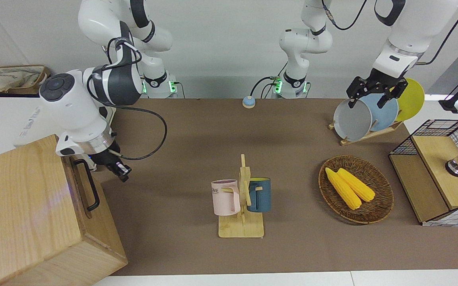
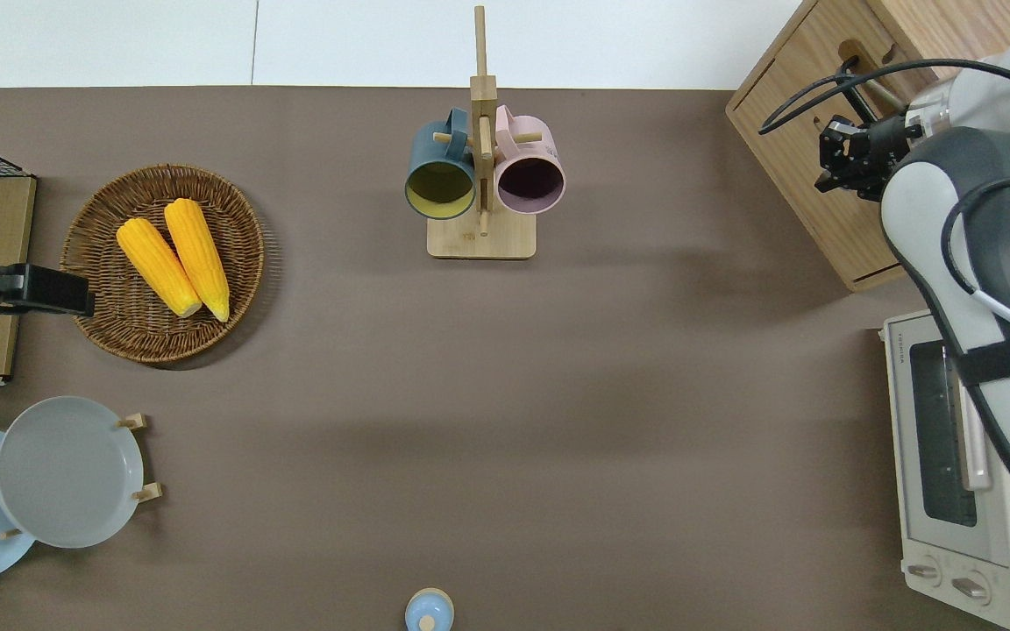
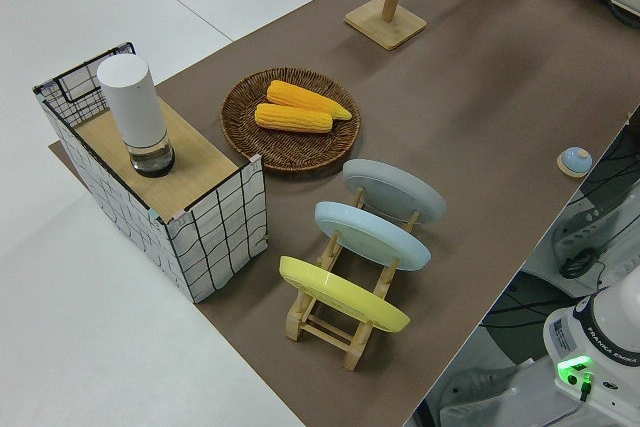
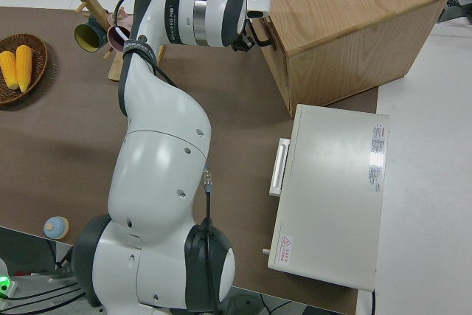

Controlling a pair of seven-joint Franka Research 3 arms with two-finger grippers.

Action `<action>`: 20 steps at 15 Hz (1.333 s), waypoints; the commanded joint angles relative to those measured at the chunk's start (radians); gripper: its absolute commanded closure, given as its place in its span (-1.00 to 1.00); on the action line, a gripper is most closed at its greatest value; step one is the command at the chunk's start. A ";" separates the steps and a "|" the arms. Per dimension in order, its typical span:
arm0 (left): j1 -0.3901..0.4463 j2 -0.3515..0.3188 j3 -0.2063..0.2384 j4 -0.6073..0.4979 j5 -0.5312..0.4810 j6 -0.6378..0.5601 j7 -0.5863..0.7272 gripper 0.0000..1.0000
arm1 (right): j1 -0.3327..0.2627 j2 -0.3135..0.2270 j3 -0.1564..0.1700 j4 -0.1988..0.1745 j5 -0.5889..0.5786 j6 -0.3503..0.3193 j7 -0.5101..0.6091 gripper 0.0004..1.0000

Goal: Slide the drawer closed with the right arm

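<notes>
From the front, my right gripper [image 1: 118,169] sits just beside the drawer [image 1: 88,190] front, close to the robot-side end of its black loop handle [image 1: 87,184]. The drawer belongs to the big wooden box [image 1: 22,214] at the right arm's end of the table. Its panel looks almost flush with the box — whether a sliver of travel remains I cannot tell here. I also cannot tell how far my fingers are spread; they hold nothing that I can see.

From overhead, my gripper [image 2: 842,158] is over the drawer's front panel [image 2: 807,166], just beside the handle [image 2: 851,83]. The panel's edges appear to line up with the box, so I judge the push to be at or near its end.

The left side view shows only the other end of the table; my left arm is parked.

From the right side view, my wrist presses in at the box's front face [image 4: 276,64] — contact looks likely, not certain.

My next move, as I judge it: a retreat from the shut panel toward the robot side, clear of the handle.
</notes>
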 commanded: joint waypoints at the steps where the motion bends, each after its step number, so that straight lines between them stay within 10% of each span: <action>1: -0.017 0.013 0.017 0.020 0.012 0.000 0.007 -1.00 | 0.054 -0.069 -0.004 -0.012 0.008 -0.060 0.011 1.00; 8: -0.017 0.013 0.017 0.020 0.012 0.000 0.007 -0.99 | 0.197 -0.164 -0.047 -0.015 -0.010 -0.182 -0.026 1.00; 12: -0.017 0.013 0.017 0.020 0.012 0.000 0.007 -0.99 | 0.229 -0.238 -0.117 -0.042 -0.010 -0.282 -0.283 1.00; 20: -0.017 0.013 0.017 0.020 0.012 0.000 0.007 -0.99 | 0.234 -0.299 -0.219 -0.068 -0.007 -0.267 -0.710 1.00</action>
